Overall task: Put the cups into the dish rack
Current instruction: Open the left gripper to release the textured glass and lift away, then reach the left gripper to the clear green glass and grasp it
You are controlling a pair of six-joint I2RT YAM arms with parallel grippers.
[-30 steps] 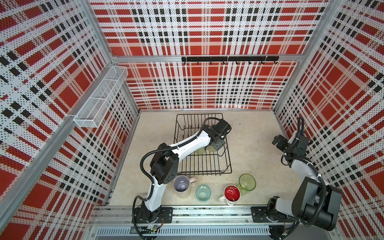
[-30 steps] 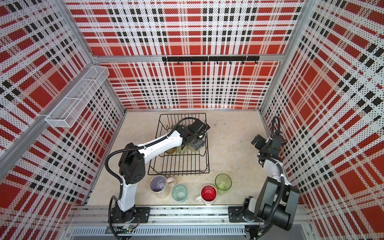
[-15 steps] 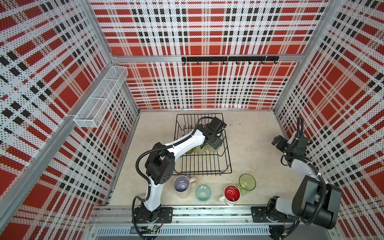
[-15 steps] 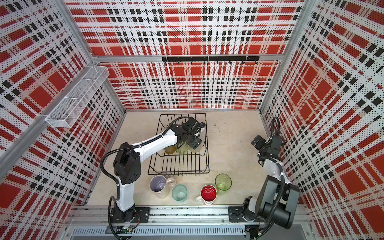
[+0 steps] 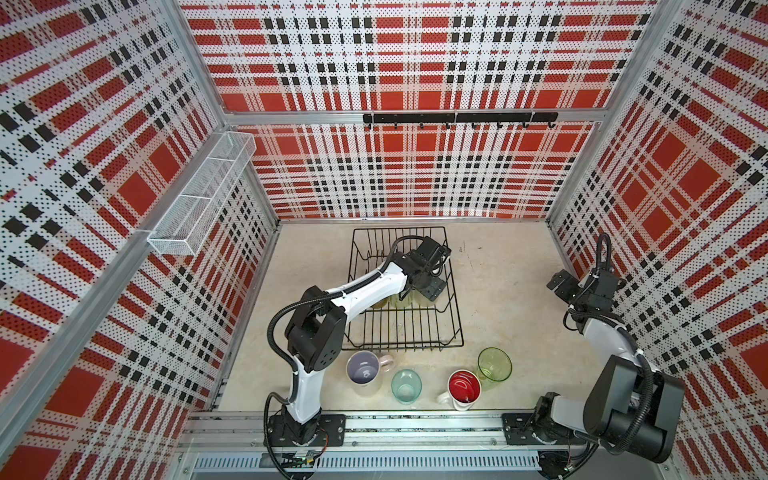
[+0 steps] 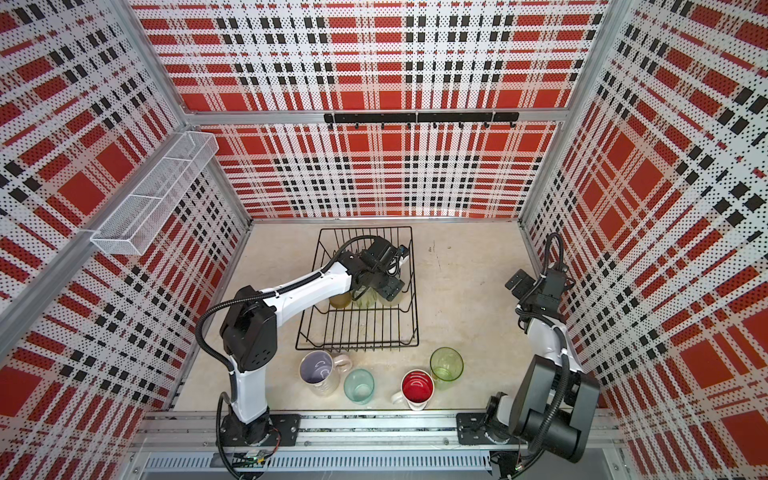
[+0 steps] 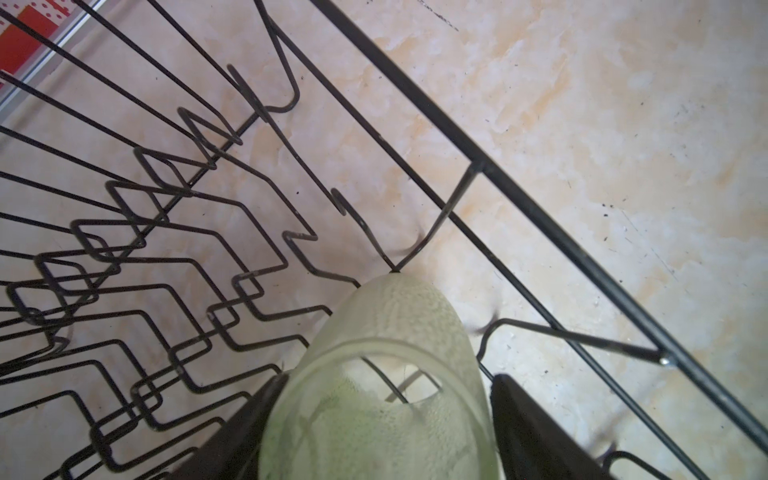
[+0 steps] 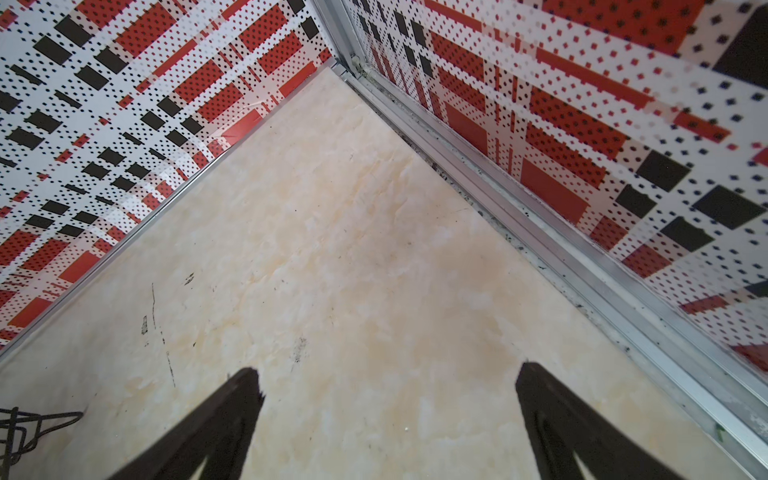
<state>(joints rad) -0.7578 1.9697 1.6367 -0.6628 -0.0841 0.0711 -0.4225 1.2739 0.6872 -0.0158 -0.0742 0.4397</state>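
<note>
Bright, even overhead light; top views sharp, wrist close-ups soft.
In both top views the plaid walls (image 5: 104,124) bow toward the frame edges from the wide lens, shadows on the floor (image 5: 498,299) are faint and soft, and small glints show inside the pink mug (image 6: 318,368). Left wrist: the frosted cup (image 7: 395,332) is out of focus near the lens, some dish rack (image 7: 540,216) wires are smeared. Right wrist: the right gripper (image 8: 386,368) fingers are dark and blurred, the floor slightly washed out.

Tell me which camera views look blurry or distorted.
Left wrist view: the frosted cup up close looks soft, dish rack wires sharper. Right wrist view: the right gripper shows as blurred dark wedges, table crisp. Both top views: wide-angle lens bends the walls.
</note>
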